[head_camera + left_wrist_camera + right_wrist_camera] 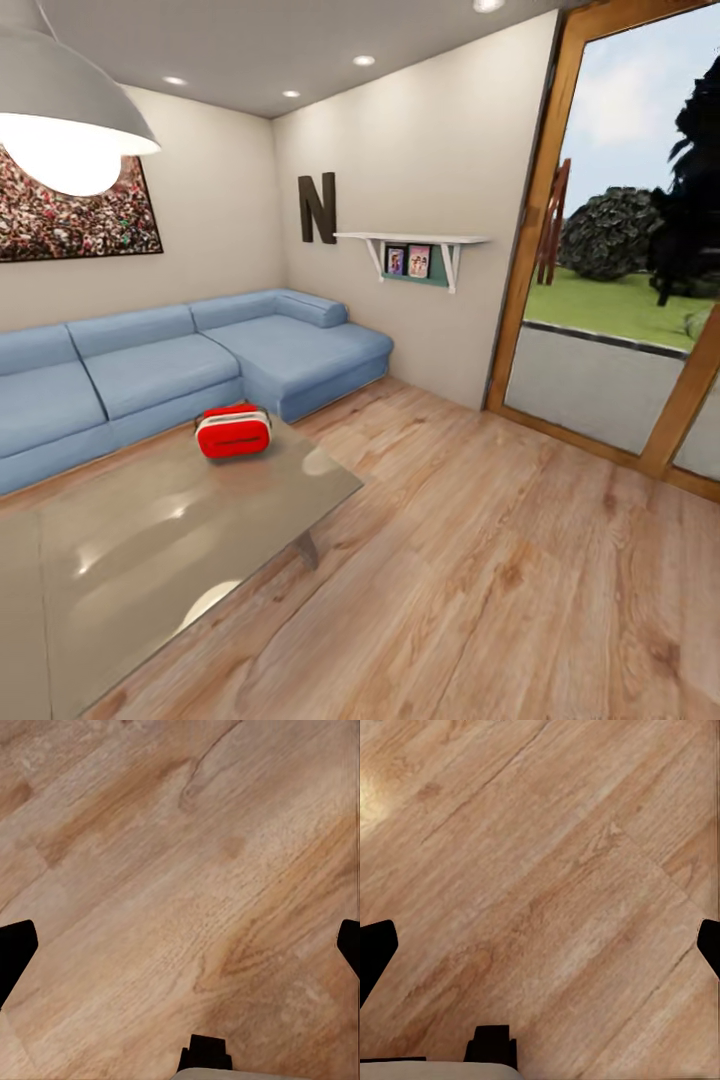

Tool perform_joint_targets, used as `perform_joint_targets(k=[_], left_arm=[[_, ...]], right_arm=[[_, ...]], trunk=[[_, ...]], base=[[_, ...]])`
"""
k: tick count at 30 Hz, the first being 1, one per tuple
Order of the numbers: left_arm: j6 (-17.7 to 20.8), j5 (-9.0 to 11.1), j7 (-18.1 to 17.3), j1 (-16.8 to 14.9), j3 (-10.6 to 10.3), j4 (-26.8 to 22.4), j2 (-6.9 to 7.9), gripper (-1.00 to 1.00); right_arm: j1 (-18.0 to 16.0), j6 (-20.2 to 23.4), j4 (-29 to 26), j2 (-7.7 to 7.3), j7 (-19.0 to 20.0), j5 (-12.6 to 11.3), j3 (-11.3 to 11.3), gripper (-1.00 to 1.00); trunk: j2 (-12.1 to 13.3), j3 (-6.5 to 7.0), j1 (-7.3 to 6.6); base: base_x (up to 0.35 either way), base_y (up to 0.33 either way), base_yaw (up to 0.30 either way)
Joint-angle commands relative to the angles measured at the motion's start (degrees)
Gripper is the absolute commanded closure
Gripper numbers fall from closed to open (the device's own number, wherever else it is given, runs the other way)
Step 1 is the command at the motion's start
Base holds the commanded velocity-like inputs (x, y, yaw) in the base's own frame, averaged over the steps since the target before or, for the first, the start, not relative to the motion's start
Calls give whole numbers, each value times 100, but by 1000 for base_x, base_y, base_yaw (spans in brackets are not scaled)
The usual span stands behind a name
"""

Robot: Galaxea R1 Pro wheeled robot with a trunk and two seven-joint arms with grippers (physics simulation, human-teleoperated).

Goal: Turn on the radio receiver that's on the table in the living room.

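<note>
Fingers of the left gripper [180, 945] and right gripper [540, 945] stand wide apart, holding nothing, above bare wood floor [187, 855], probably because the robot is on approach and the arms hang idle. Well ahead of the fingers, the radio receiver [233, 432] sits on the tabletop [150, 560], near its far edge by the blue sofa [150, 370].

place: home living room
seating: blue sectional sofa [180, 365], left of frame
table: low glossy coffee table [150, 540], lower left
floor: light wood floor [520, 580]
wall: framed crowd photo [80, 215], upper left
</note>
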Motion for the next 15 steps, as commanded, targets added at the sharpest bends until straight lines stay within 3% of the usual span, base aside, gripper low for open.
perform_joint_targets(k=[1,8,15], left_arm=[[0,0,1,0,0,0,-2,-100],[0,0,4,0,0,0,-9,-100],[-9,0,4,0,0,1,-17,-100]], right_arm=[[0,0,0,0,0,0,0,-100],[0,0,0,-1,0,0,-2,-100],[0,0,0,2,0,0,-9,-100]], trunk=[[0,0,0],[0,0,0],[0,0,0]], base=[[186,0,-299],[176,0,-299],[24,0,-299]])
